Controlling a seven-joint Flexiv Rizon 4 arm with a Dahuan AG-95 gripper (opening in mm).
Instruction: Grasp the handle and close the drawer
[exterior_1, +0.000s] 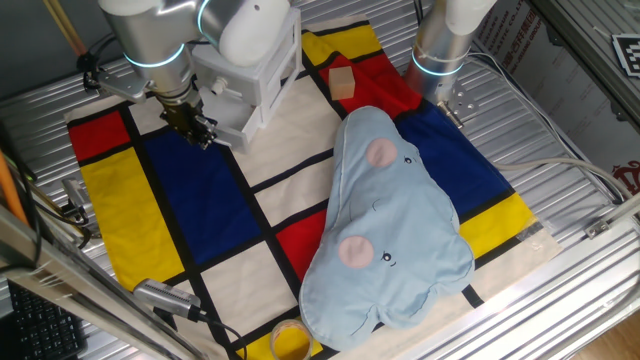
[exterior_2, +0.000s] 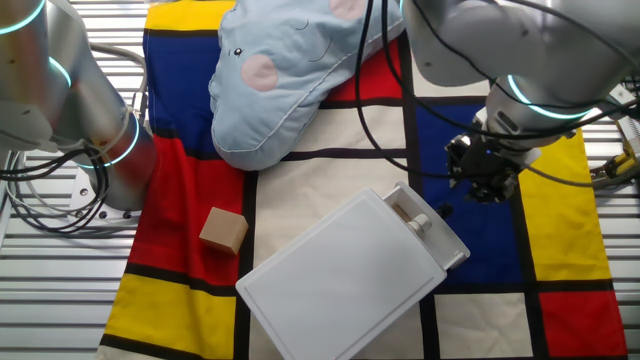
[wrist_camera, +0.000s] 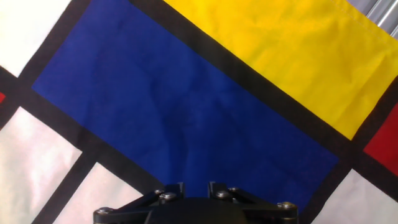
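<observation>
The white cabinet lies on the checked cloth. Its drawer stands out a little, and a small white handle sits on its front panel. The drawer also shows in one fixed view, just right of my hand. My gripper hangs above the blue patch, a short way from the handle and not touching it. In the hand view my gripper shows only its fingers, close together with a narrow slit and nothing between them. The drawer is out of that view.
A large light-blue plush cushion covers the cloth's middle and right. A tan wooden cube sits on a red patch beside the cabinet. A second arm's base stands at the back. A yellow roll lies at the front edge.
</observation>
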